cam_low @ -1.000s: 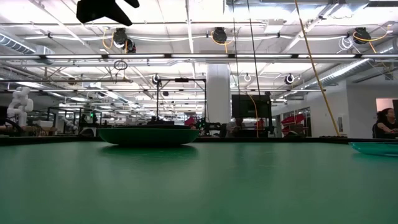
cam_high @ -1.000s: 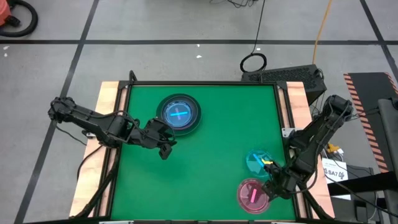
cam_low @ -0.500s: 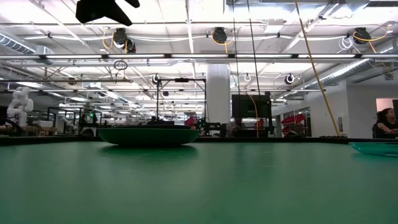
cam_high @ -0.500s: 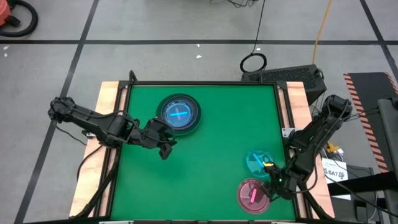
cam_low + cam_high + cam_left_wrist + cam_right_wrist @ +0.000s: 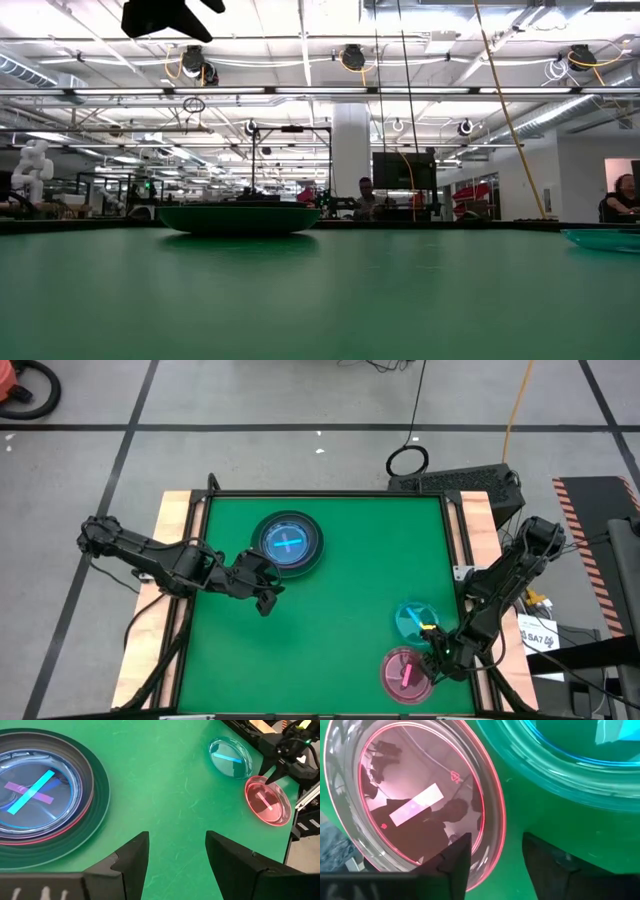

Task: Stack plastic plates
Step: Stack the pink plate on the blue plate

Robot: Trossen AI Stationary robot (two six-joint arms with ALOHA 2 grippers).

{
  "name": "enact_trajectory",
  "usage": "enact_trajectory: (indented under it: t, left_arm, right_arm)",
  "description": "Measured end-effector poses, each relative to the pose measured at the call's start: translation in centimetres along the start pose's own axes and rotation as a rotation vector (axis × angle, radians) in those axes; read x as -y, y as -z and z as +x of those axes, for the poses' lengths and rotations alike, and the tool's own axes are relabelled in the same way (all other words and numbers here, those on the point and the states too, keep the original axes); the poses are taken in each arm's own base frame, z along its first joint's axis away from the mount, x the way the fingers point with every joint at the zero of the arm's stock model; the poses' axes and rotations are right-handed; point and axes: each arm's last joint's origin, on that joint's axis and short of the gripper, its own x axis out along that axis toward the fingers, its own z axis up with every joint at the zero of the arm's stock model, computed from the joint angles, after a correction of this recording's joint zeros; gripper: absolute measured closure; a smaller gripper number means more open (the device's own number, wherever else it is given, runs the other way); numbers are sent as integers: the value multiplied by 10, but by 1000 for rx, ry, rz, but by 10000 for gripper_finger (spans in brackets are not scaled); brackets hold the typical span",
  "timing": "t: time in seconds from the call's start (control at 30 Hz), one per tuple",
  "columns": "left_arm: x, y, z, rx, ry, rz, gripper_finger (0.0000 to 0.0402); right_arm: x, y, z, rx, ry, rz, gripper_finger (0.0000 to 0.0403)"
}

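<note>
Green desk [image 5: 330,610], viewed from above.

Item 1: stack of plastic plates [image 5: 287,543] toward the far middle of the desk. A dark green plate lies at the bottom with a dark grey one inside it, a pink rim shows within it, and a translucent cyan plate sits on top (crossed cyan and purple strips show at its centre).

Item 2: single cyan plate [image 5: 413,619], translucent, near the right edge.

Item 3: single pink plate [image 5: 405,673], translucent, at the near right corner, just beside the cyan one; whether the two touch cannot be told.

Left gripper [image 5: 264,600]: hovers above bare desk, near the stack's near-left side, jaws released and grasping nothing.

Right gripper [image 5: 435,660]: low at the pink plate's right rim. Its jaws straddle that rim, one finger inside the plate and one outside, still apart and not clenched on it.
</note>
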Motion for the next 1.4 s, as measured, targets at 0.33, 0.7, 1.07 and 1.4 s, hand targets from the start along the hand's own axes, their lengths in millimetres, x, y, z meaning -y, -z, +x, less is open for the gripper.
enact_trajectory:
  t: [0.33, 0.7, 1.07, 1.4]
  left_arm:
    - [0, 0, 0, 3, -2, 1, 199]
    - [-1, -2, 0, 52, -42, 8, 199]
    - [-1, -2, 2, 59, -58, 6, 199]
    - [4, 1, 15, 50, -67, -17, 199]
  right_arm:
    - [-4, 1, 3, 11, -40, -36, 347]
    - [-12, 2, 2, 41, -144, -52, 399]
    - [-27, 2, -3, 89, -314, -13, 401]
    - [-35, -18, -26, 206, -436, 47, 402]
